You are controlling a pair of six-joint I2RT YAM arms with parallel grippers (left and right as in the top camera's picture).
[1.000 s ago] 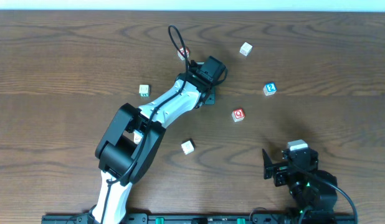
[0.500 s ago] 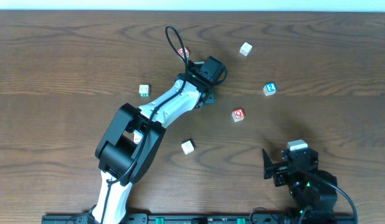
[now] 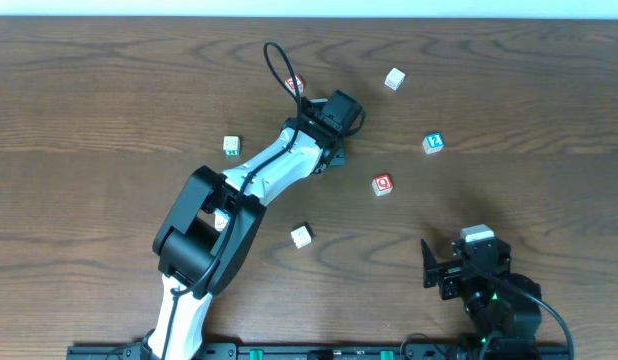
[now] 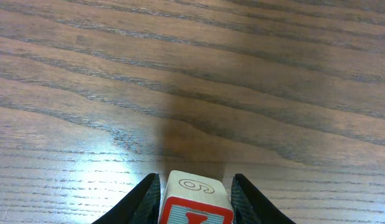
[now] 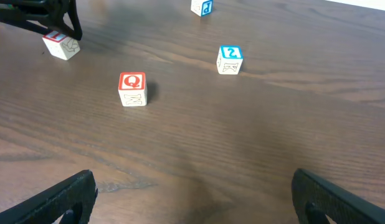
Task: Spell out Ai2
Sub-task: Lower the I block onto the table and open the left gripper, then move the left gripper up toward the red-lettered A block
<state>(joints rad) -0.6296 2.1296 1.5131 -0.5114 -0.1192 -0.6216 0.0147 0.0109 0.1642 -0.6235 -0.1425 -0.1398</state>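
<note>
My left gripper (image 4: pixel 195 182) is shut on a pale cube with a red frame and a red "I" (image 4: pixel 194 194), down at the table; both fingers press its sides. In the overhead view the gripper (image 3: pixel 329 156) covers that cube; the right wrist view shows the cube (image 5: pixel 61 45) under the black fingers. A red-framed cube (image 3: pixel 295 85) lies behind the left wrist, partly behind a cable, its letter unreadable. The blue-framed "2" cube (image 3: pixel 433 142) lies to the right, also in the right wrist view (image 5: pixel 230 59). My right gripper (image 5: pixel 192 180) is open and empty near the front edge (image 3: pixel 429 265).
The red "Q" cube (image 3: pixel 382 184) lies between the two arms, also in the right wrist view (image 5: pixel 132 89). Whitish cubes (image 3: pixel 302 235) lie at the back right (image 3: pixel 393 78) and by the left arm. A green-marked cube (image 3: pixel 231 145) lies to the left.
</note>
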